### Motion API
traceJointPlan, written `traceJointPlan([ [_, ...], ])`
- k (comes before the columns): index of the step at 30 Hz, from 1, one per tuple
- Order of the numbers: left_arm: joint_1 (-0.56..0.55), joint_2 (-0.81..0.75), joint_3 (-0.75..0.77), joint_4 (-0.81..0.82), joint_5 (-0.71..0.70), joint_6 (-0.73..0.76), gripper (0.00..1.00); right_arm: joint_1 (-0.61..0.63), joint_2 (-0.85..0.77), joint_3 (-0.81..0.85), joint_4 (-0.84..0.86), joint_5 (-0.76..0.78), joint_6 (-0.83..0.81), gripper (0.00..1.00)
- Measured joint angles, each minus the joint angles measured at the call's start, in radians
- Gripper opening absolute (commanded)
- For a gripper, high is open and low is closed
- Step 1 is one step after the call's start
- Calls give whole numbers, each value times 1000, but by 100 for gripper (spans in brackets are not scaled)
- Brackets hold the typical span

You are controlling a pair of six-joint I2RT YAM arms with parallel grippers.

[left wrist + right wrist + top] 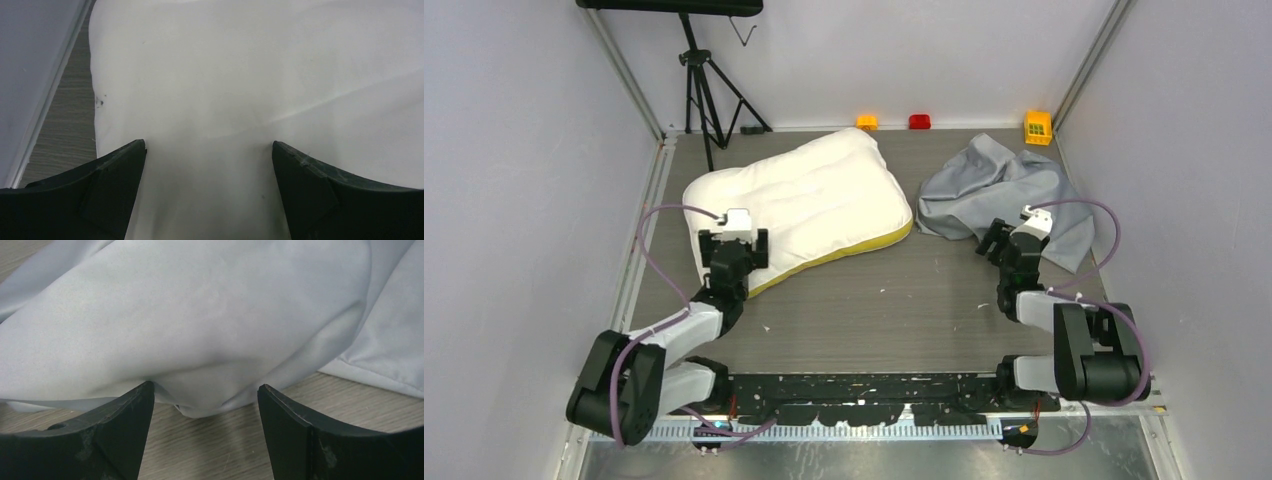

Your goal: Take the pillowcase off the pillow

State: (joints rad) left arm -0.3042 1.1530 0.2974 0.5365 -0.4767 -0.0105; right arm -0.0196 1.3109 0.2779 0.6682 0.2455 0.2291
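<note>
The pillowcase (pixel 1004 190) lies crumpled just ahead of my right gripper (pixel 206 390), fully off the pillow (pixel 809 195) beneath my left gripper (pixel 209 145). My 2 grippers are spread wide, grasping nothing. Removal looks done.

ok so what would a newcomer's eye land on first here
The big white pillow with its yellow edge lies bare, left of centre on the table, and the grey-blue pillowcase sits apart in a crumpled heap to its right. The left gripper is open at the pillow's near-left end, and the right gripper is open at the pillowcase's near edge.
</note>
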Motion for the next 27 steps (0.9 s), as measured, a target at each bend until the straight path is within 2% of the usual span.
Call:
traceJointPlan([
  [2, 72, 45, -15, 65, 50, -28, 99, 0, 43, 2, 52, -2, -22, 75],
  [5, 122, 116, -7, 123, 97, -42, 99, 0, 126, 10, 134, -5, -45, 70],
  [6, 130, 136, 0, 138, 103, -42, 99, 0, 169, 16, 171, -8, -52, 76],
  [7, 135, 153, 9, 147, 106, -41, 99, 0, 206, 22, 192, -11, -58, 91],
  [8, 138, 168, 22, 149, 112, -39, 98, 0, 233, 31, 188, -14, -65, 92],
  [14, 163, 239, 101, 131, 157, -30, 97, 5, 246, 41, 212, -24, -83, 92],
  [16, 183, 274, 110, 161, 188, -29, 98, 8, 246, 41, 227, -24, -87, 92],
  [19, 218, 366, 89, 297, 248, -29, 99, 11, 246, 41, 235, -24, -92, 93],
  [20, 223, 373, 85, 309, 261, -29, 97, 11, 246, 41, 237, -24, -93, 93],
  [27, 230, 375, 76, 361, 299, -21, 100, 11, 246, 41, 243, -24, -95, 93],
])
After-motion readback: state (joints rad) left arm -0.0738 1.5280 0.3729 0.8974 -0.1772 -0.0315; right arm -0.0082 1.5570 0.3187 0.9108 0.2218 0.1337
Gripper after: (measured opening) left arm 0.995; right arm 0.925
